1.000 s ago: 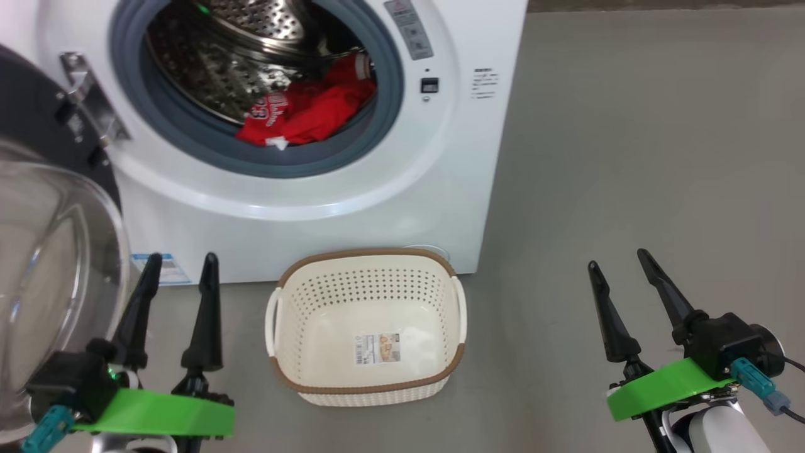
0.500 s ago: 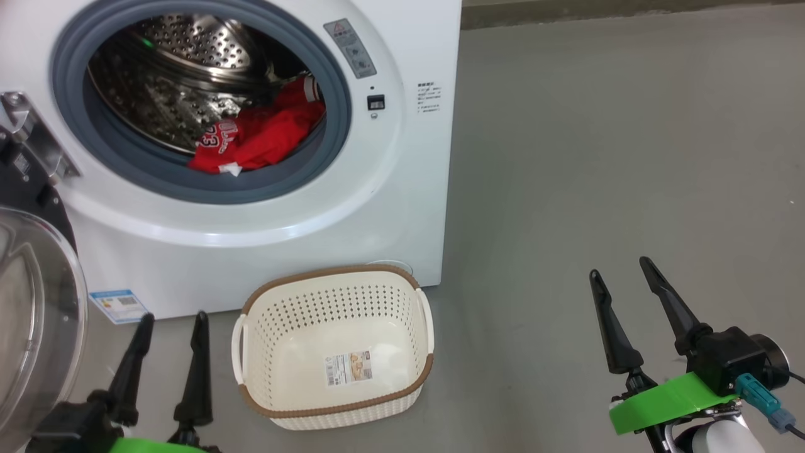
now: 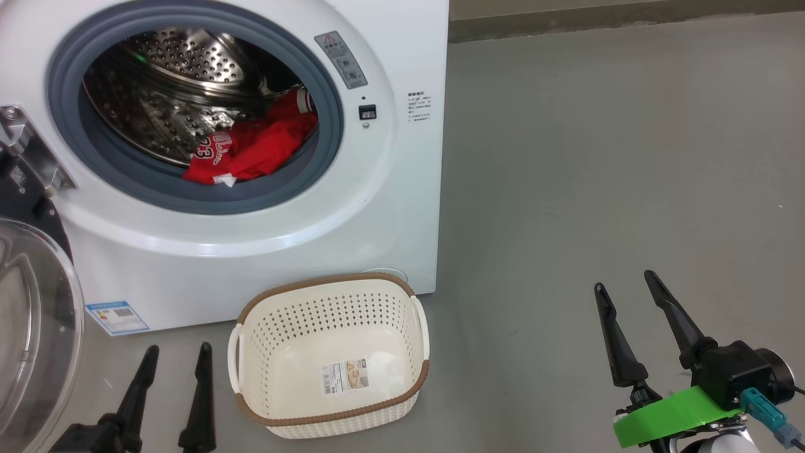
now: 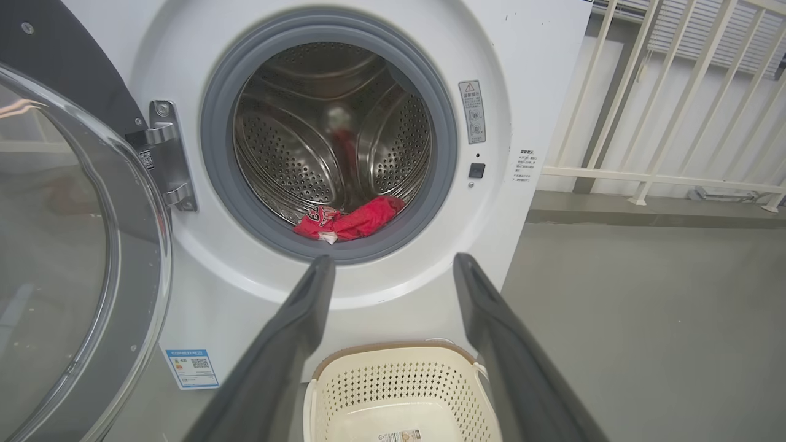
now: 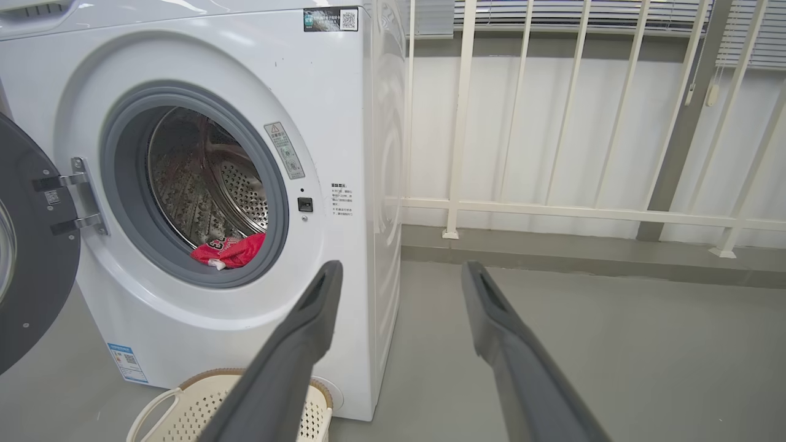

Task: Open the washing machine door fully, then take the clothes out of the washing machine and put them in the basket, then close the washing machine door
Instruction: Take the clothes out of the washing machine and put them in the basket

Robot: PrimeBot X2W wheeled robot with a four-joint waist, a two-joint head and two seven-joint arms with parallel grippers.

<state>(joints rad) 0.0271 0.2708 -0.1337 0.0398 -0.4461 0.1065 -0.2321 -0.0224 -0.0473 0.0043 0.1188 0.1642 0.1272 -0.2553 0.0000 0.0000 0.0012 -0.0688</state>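
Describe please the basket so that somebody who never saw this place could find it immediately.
Find the big white washing machine, its round door swung open. On the grey floor in front of it stands the basket. Nothing else nearby is cream perforated plastic with a brown woven-look rim, two white side handles and a sticker on its bare floor.

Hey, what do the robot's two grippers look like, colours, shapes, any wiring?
The left gripper and right gripper each have two long, tapering matte black fingers. Behind the right one sit a bright green plate, a black block and a teal cable plug, on a pale rounded forearm.
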